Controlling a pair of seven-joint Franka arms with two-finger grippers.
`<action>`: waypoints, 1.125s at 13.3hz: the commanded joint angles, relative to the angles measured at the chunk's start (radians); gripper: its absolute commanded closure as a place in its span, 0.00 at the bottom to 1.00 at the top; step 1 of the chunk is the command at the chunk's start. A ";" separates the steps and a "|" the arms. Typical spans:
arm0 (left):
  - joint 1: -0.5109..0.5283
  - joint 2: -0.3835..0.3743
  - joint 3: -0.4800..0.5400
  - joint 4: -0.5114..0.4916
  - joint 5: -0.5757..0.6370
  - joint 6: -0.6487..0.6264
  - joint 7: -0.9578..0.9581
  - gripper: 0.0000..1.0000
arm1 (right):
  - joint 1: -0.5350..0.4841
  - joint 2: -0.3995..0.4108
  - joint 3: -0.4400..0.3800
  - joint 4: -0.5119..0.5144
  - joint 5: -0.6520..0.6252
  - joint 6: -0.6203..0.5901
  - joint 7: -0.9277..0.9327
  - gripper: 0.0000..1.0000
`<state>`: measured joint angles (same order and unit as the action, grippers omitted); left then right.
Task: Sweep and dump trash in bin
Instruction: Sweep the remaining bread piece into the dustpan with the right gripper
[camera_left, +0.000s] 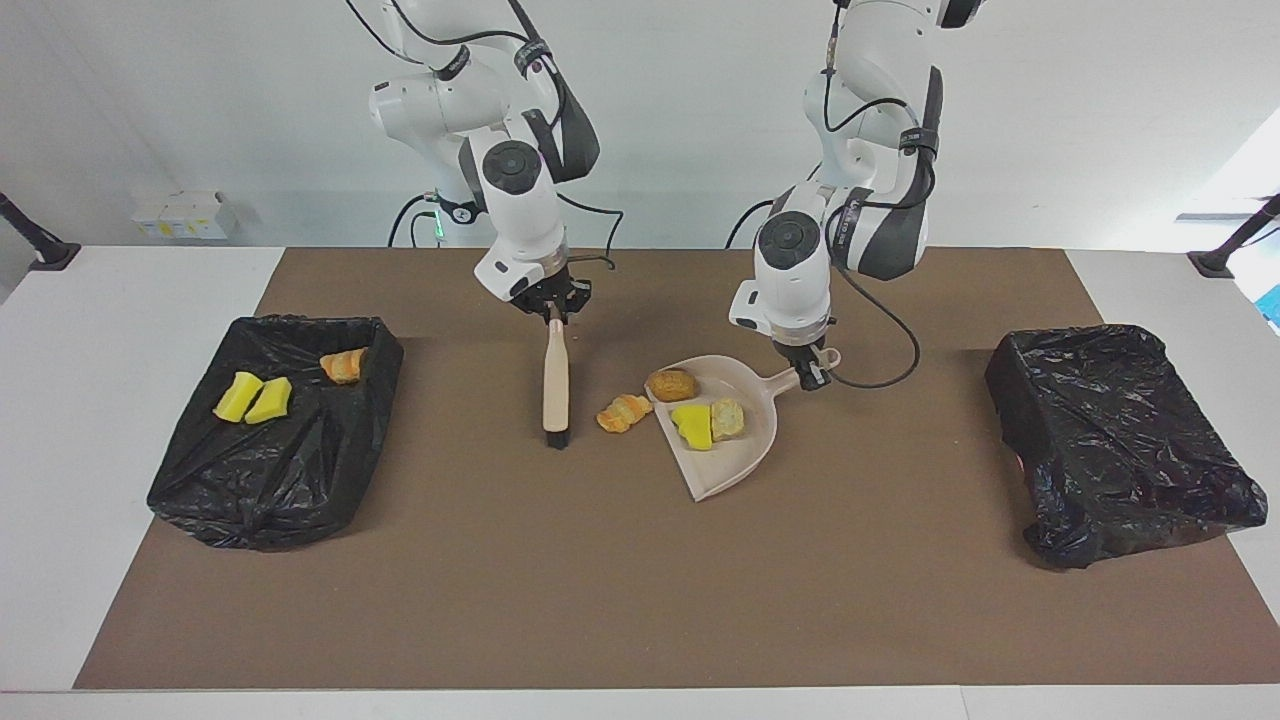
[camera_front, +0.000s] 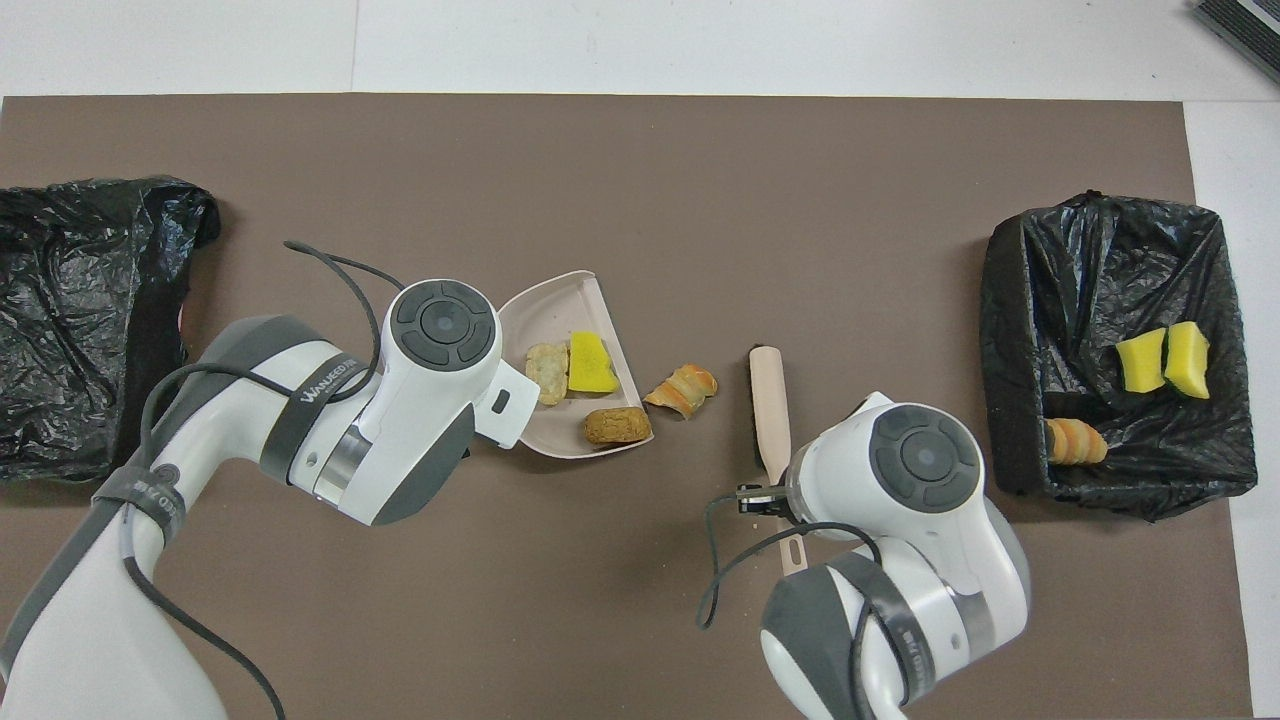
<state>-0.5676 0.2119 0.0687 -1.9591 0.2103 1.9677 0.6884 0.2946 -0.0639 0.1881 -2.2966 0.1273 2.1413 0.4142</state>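
Bin at the right arm's end: a black, plastic-lined rectangular bin (camera_left: 275, 430) sits on the brown mat (camera_left: 640, 590) near that end's edge. It holds two bright yellow foam wedges (camera_left: 254, 398) side by side and one orange bread-like lump (camera_left: 344, 365) in its corner nearest the robots.

Right gripper: the right gripper (camera_left: 553, 312) is clamped on the handle end of a beige brush (camera_left: 554, 385). The brush is held roughly level, its dark bristles at the end away from the robots, over the mat's middle, just beside the loose trash.

Loose trash: one orange croissant-shaped lump (camera_left: 624, 412) lies on the mat between the brush and the dustpan's open lip, just off the pan.

Dustpan: a beige plastic dustpan (camera_left: 735, 465) rests on the mat near its centre, its mouth toward the right arm's end. In it lie a brown bread-like lump (camera_left: 671, 384), a bright yellow foam wedge (camera_left: 692, 424) and a tan bread-like piece (camera_left: 728, 419), the last two touching.

Left gripper: the left gripper (camera_left: 812, 371) is closed on the dustpan's handle, at the pan's corner nearest the robots.

Bin at the left arm's end: a second black lined bin (camera_left: 1115, 440) stands near that end of the mat; I cannot see any trash in it.
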 joint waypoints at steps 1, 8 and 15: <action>0.000 -0.009 0.005 -0.007 0.021 0.013 -0.006 1.00 | 0.070 0.062 0.007 -0.001 0.000 0.098 0.049 1.00; 0.003 -0.009 0.005 -0.011 0.023 0.039 0.043 1.00 | 0.143 0.216 0.030 0.163 0.225 0.166 -0.006 1.00; 0.038 -0.002 0.005 -0.011 0.021 0.083 0.206 1.00 | 0.146 0.191 0.018 0.160 0.259 0.105 -0.040 1.00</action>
<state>-0.5386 0.2170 0.0775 -1.9599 0.2176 2.0335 0.8460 0.4512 0.1280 0.2088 -2.1463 0.3633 2.2981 0.4180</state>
